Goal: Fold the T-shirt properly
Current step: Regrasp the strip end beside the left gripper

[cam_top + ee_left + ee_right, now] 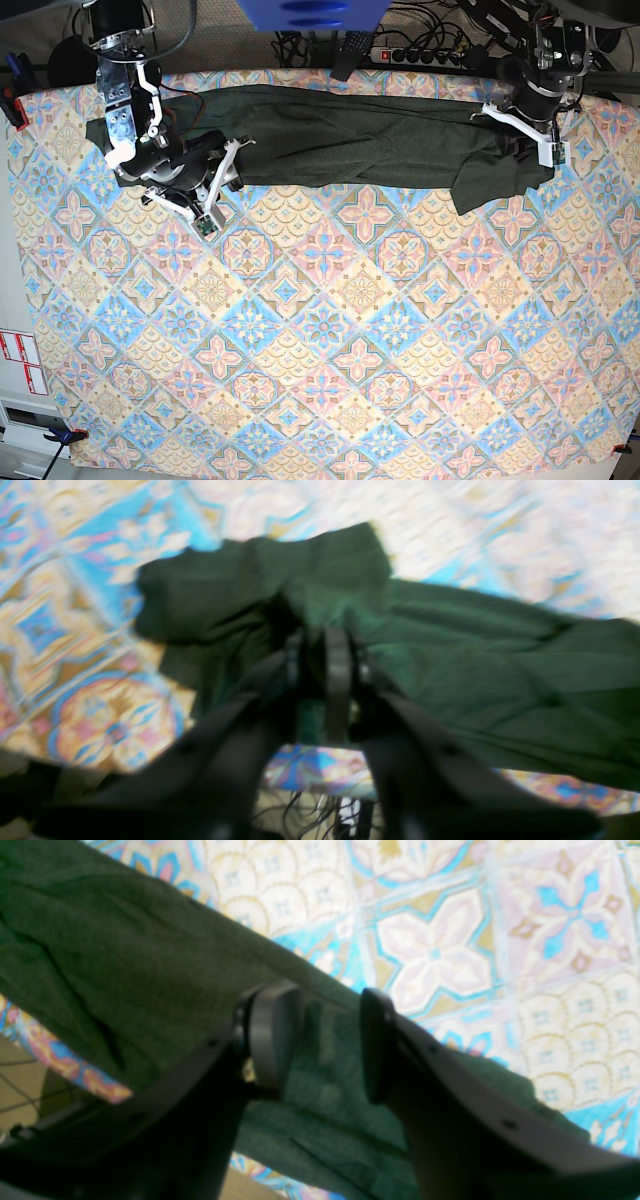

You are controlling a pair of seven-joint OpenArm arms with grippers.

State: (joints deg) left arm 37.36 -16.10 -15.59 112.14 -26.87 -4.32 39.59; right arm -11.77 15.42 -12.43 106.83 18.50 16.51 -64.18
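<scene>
A table (330, 330) is seen covered by a patterned cloth (300, 380) of pink, blue and cream tile motifs; the cloth lies flat across nearly the whole base view. The T-shirt (350, 135), dark olive green, is stretched in a long band along the far edge of the table, from the left side of the base view to the right, where a part droops toward the near side.

The right gripper (320, 1040) is placed over the shirt's end on the base view's left; its fingers (272, 1032) are held spread, with green fabric seen between and beneath them, and nothing is pinched. In the base view this gripper (190, 185) is seen well above the cloth at the shirt's lower edge.

The left gripper (322, 680) is at the shirt's other end; that wrist picture is blurred. Its fingers (337, 680) are seen narrowly parted with fabric bunched at the tips; whether fabric is gripped cannot be told. In the base view it (535, 125) sits above the drooping part.

Beyond the far edge, a power strip (435, 55) and cables (300, 45) are seen on the floor. White labels with red marks (22, 362) are seen at the left edge, and clamps (62, 433) at the near corners.
</scene>
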